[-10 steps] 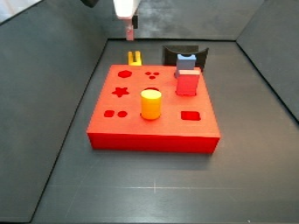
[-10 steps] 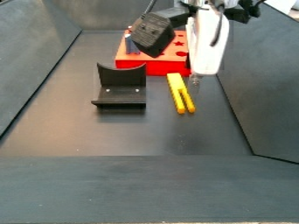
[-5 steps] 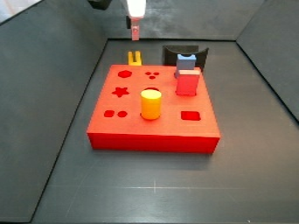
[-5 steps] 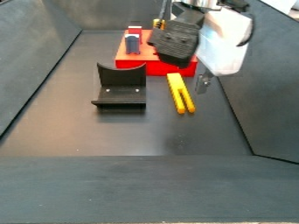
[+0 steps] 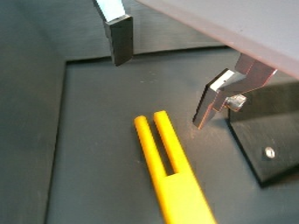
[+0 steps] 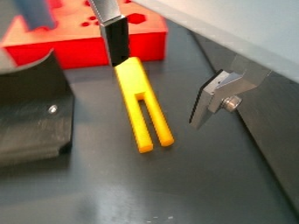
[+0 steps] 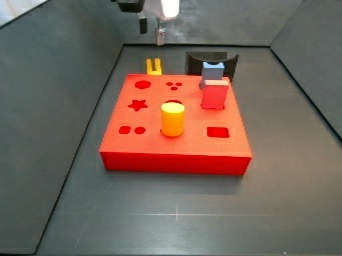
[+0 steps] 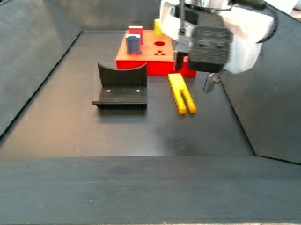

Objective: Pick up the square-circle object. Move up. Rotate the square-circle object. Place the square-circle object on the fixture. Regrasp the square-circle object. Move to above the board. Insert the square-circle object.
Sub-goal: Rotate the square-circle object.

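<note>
Wrist views: gripper [image 5: 163, 74] is spread wide with nothing between the plates, and the square-circle object [image 5: 170, 166] lies flat on the dark floor under the gap, not touched by either finger; in the other wrist picture the same bar [image 6: 142, 105] runs from the board [image 6: 135, 39] outward, with the fixture [image 6: 33, 109] just beside it and one dark pad [image 6: 115, 45] hanging over the bar's board-side end. Side view from the board's near side: gripper [image 7: 163, 37] has turned compared with a second ago and now sits over the far edge of the board [image 7: 177, 148], where the bar [image 7: 154, 67] pokes out behind it; fixture [image 7: 210, 62] is far right. Other side view: the arm has swung round, both fingers showing below its body; bar [image 8: 180, 93] unmoved, fixture [image 8: 120, 87] left of it. Read: still lining up for the pick, descent and close pending.
</note>
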Available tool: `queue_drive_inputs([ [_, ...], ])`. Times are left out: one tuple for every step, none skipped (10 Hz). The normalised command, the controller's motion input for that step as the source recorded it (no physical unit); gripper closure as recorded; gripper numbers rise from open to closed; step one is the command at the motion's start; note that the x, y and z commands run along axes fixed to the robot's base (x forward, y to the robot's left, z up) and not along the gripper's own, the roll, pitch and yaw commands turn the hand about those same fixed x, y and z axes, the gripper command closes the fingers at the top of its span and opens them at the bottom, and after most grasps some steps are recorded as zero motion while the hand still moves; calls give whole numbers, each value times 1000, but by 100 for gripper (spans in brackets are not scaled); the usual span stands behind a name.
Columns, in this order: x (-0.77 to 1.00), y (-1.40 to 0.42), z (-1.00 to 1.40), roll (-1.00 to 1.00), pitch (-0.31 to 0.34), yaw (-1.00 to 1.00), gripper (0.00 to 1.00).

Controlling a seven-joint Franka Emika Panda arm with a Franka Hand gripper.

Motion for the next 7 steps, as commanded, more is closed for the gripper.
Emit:
queue_drive_inputs([
  [36,-3,-44,3,-3,1000,0],
  [36,-3,-43,3,-4,1000,0],
  [36,-3,-43,3,-4,1000,0],
  [36,-3,-43,4,-4,1000,0],
  [36,-3,-43,4,-4,1000,0],
  [36,-3,-43,4,-5,1000,0],
  [36,-3,-43,5,-6,1000,0],
])
